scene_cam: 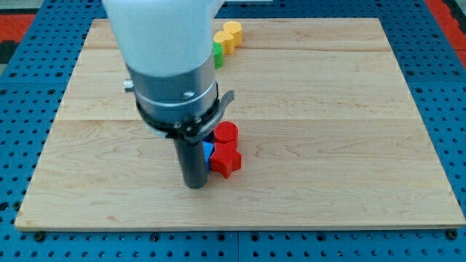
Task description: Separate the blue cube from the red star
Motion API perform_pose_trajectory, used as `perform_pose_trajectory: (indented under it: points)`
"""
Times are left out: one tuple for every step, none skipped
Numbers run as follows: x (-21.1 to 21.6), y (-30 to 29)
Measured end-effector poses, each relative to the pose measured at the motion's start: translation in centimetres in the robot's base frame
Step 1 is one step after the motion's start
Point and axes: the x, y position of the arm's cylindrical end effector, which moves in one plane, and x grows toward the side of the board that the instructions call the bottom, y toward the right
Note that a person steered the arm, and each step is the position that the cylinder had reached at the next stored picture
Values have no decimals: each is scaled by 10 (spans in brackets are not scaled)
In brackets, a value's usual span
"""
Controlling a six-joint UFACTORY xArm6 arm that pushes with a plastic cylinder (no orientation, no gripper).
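Observation:
The red star [225,160] lies on the wooden board [328,109] just below centre. The blue cube [207,152] touches its left side and is mostly hidden behind my rod; only a small blue sliver shows. A red cylinder [226,133] sits right above the star, touching it. My tip [195,183] rests on the board just left of and slightly below the blue cube, right against it.
At the view's top, two yellow blocks [228,36] sit side by side with a green block [217,54] below them, partly hidden by the arm's white body [164,36]. The board lies on a blue pegboard [444,44].

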Motion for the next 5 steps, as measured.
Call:
perform_pose_trajectory:
  points:
    - [-11, 3]
    - [-13, 3]
    - [-14, 3]
    - [-14, 4]
    - [-14, 1]
